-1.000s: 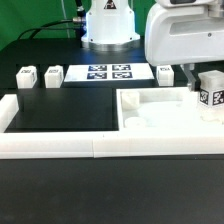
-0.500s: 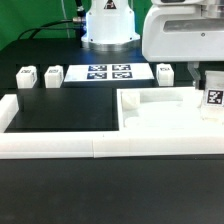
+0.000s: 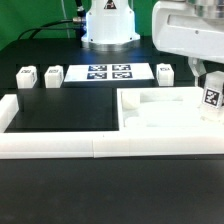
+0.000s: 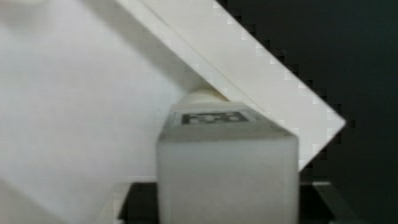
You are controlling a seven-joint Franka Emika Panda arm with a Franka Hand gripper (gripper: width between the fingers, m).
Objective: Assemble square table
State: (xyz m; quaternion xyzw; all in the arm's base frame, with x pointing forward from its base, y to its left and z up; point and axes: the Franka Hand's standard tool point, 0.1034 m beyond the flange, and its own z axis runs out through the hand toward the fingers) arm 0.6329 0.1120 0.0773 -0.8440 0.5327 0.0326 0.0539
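- Progress: early. The tabletop slab (image 3: 150, 112) lies flat toward the worktop's (image 3: 70, 110) front edge, on the exterior view's right, tucked against the border rail (image 3: 50, 147). No leg is seen fitted to it.
- The pincer (image 3: 207, 80) is clenched on the held leg block (image 3: 211, 98). In the wrist view the block fills the space between the dark fingers (image 4: 143, 205), with no gap visible. The block is upright, on the slab's corner on the exterior view's right.
- Left to do, judged: seat this leg, then three more. The first loose leg block (image 3: 26, 77) and second loose leg block (image 3: 53, 74) sit toward the rear edge on the exterior view's left. The third loose leg block (image 3: 166, 71) sits just beside the marker board (image 3: 108, 72).
- Room: the rail closes the front and the exterior view's left, and the bare worktop inside it is open. The held block is on the slab's corner, and what lies beyond it is cut off.
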